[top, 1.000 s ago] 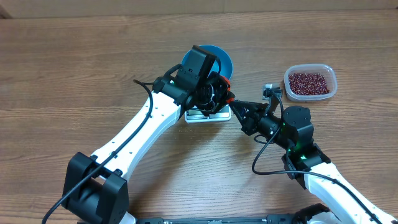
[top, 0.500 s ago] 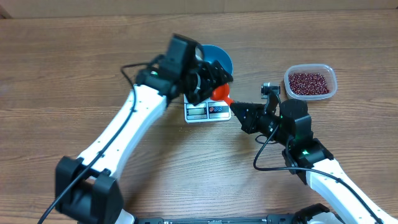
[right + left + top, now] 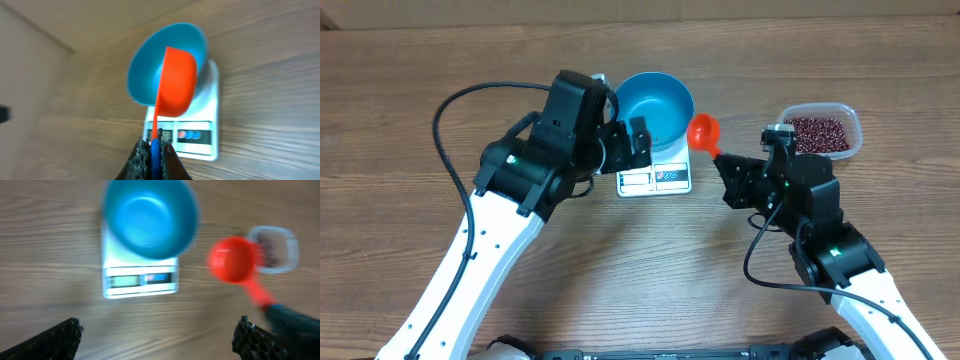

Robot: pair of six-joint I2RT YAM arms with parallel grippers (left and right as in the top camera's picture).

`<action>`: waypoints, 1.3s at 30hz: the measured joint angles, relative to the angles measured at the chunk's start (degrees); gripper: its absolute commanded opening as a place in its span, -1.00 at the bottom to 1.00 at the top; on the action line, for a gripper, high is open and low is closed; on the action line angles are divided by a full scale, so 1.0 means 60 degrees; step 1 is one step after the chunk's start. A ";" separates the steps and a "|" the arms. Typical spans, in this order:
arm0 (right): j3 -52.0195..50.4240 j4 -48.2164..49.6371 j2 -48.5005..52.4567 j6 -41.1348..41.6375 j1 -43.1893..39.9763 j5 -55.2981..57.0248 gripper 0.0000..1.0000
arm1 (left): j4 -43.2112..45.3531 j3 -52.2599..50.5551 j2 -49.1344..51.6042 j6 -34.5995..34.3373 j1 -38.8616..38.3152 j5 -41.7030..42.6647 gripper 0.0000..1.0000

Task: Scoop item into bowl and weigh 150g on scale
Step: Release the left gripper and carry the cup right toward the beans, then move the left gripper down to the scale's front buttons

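Clamps the scoop (image 3: 703, 130) in right gripper (image 3: 725, 163) right of the scale (image 3: 654, 181) (seemingly empty, likely bound for beans (image 3: 817, 132)); spreads left gripper (image 3: 638, 143), holding nothing, left of the scale, leaving its bowl (image 3: 655, 104) clear.

A deep, round teal-blue bowl (image 3: 655, 103), plain and smooth inside, sits on a flat white kitchen scale (image 3: 653, 181) with a pale grey display and small red and blue button marks. Right of the scale are a bright orange-red plastic scoop (image 3: 703, 130) and, farther right, dark red-brown beans (image 3: 817, 132) speckling a clear plastic tub (image 3: 858, 135). Around the scale the wooden table (image 3: 620, 270) is mid-brown with streaked grain.
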 measured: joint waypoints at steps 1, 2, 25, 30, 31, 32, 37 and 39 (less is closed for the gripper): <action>0.0000 -0.0168 -0.0091 -0.0025 0.0000 0.0266 -0.93 | -0.0175 0.0000 0.0000 0.0127 0.0000 -0.0266 1.00; 0.0000 -0.0277 -0.0171 -0.0029 0.0000 0.0488 -0.93 | -0.0331 0.0000 0.0022 0.0237 0.0000 -0.0503 1.00; 0.0000 -0.1792 -0.1344 -0.0393 0.0000 0.1625 -0.93 | -0.0182 0.0000 0.0448 0.1639 -0.0004 -0.1384 0.67; 0.0000 -0.1920 -0.1344 -0.0393 0.0000 0.1676 -0.93 | 0.0044 0.0000 0.0521 0.2393 -0.0353 -0.1257 -0.77; 0.0000 -0.1916 -0.1344 -0.0393 0.0000 0.1712 -0.93 | 0.0091 0.0000 0.0590 0.2550 -0.0503 -0.1260 -0.91; 0.0000 -0.1916 -0.1344 -0.0397 0.0000 0.1745 -0.93 | 0.0131 0.0000 0.0670 0.2670 -0.0623 -0.1264 -0.91; 0.0000 -0.1916 -0.1344 -0.0393 -0.0007 0.1974 -0.93 | 0.0222 0.0004 0.1504 0.3075 -0.1249 -0.1588 -0.92; 0.0000 -0.1912 -0.1344 -0.0393 -0.0069 0.1989 -0.93 | 0.0280 0.0004 0.1916 0.3213 -0.1381 -0.1679 -0.92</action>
